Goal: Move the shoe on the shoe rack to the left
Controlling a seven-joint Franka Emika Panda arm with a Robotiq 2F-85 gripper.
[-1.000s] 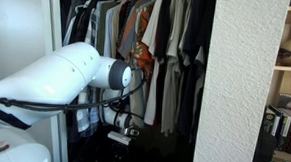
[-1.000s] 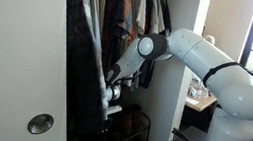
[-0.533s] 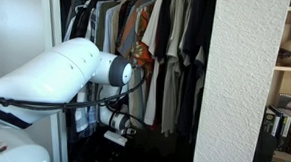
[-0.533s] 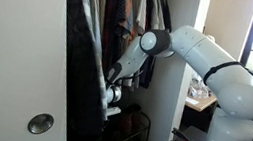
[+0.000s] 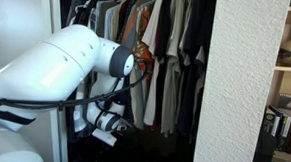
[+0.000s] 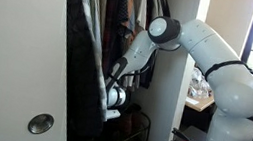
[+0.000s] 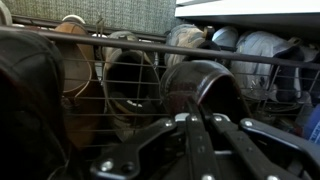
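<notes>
Several shoes [image 7: 125,80] crowd the wire rack [image 7: 140,42]; your hand [image 7: 196,122] is nearly shut on the dark shoe's rim; keep hold of it.

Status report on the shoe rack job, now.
Gripper down at the wire rack, jaw nearly shut, dark shoe's rim held. Dark shoe lifted above the rack, gripped at its rim. Hanging clothes close beside the arm.

arm [image 6: 210,55]: white, elbow held high, forearm sloped steeply down | wrist [image 5: 104,117]: sat low, tipped downward | gripper [image 7: 195,128]: dark fingers filled wrist view's lower edge, jaw nearly shut on the dark shoe's rim
</notes>
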